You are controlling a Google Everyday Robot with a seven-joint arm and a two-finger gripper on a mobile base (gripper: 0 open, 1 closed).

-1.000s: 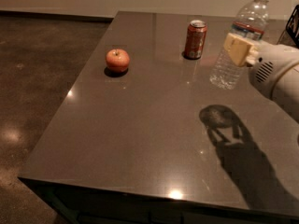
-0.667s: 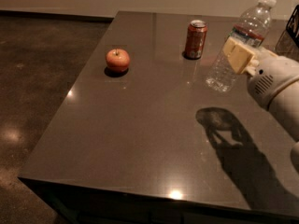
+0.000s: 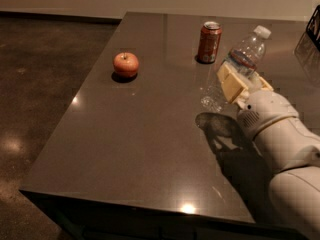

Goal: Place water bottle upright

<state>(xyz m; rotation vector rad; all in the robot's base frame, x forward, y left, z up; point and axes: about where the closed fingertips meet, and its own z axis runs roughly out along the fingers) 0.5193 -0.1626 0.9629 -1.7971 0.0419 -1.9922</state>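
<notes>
The water bottle (image 3: 243, 58) is clear ribbed plastic with a white cap and a red and white label band. It is tilted, cap up and to the right, its base low near the table at centre right. My gripper (image 3: 239, 81), with cream-coloured fingers (image 3: 229, 83), is shut on the bottle's middle and holds it above the grey table (image 3: 150, 134). My white arm comes in from the lower right.
An orange-red soda can (image 3: 209, 42) stands upright just behind and left of the bottle. A red apple (image 3: 125, 64) sits at the left of the table. A dark object (image 3: 314, 26) is at the far right edge. The floor lies to the left.
My arm has moved left and down with the bottle. The bottle now leans further over, cap to the right. The can and apple have not moved.
</notes>
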